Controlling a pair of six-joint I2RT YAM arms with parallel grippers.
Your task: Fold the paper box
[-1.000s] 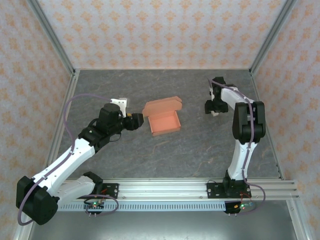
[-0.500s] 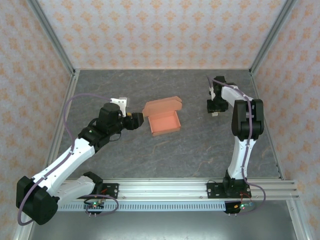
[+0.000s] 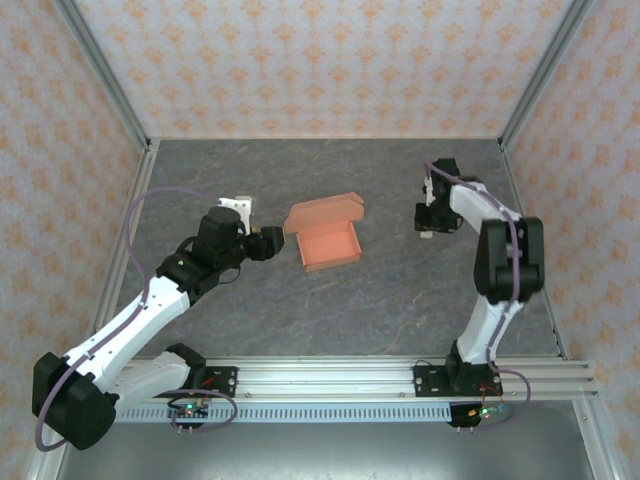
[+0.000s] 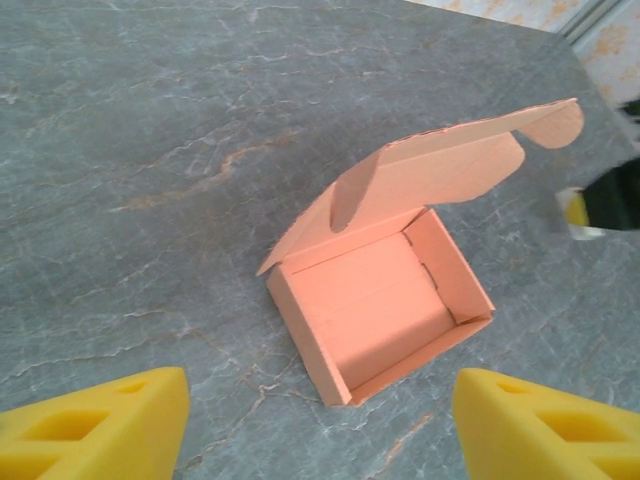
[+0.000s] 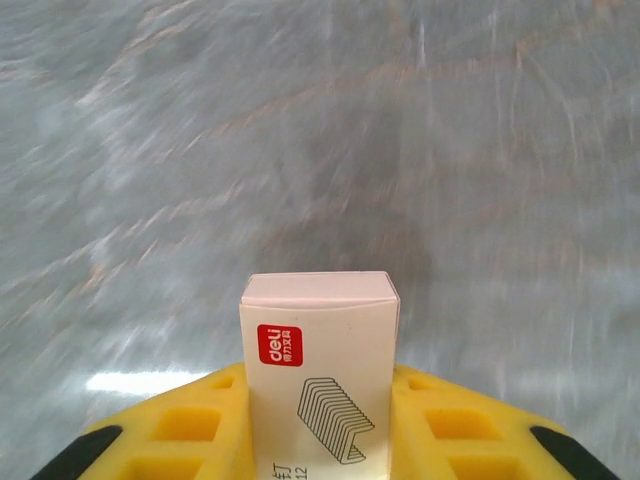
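Observation:
The paper box (image 3: 330, 243) is a salmon-orange tray lying mid-table, its lid flap raised along the far side. In the left wrist view the paper box (image 4: 375, 310) shows an empty inside, with the lid leaning back. My left gripper (image 3: 272, 240) hovers just left of it, open, its yellow fingers (image 4: 110, 425) wide apart with bare table between them. My right gripper (image 3: 428, 228) is off to the right of the box and is shut on a small white staples box (image 5: 320, 350), which stands upright between the yellow pads (image 5: 180, 430).
The grey marbled tabletop (image 3: 330, 310) is fenced by patterned walls on three sides, with metal posts (image 3: 105, 75) at the corners. An aluminium rail (image 3: 330, 375) carrying both arm bases runs along the near edge.
The right gripper has closed on the white staples box and its arm has swung a little to the right. The left gripper has barely moved; the paper box lies as before.

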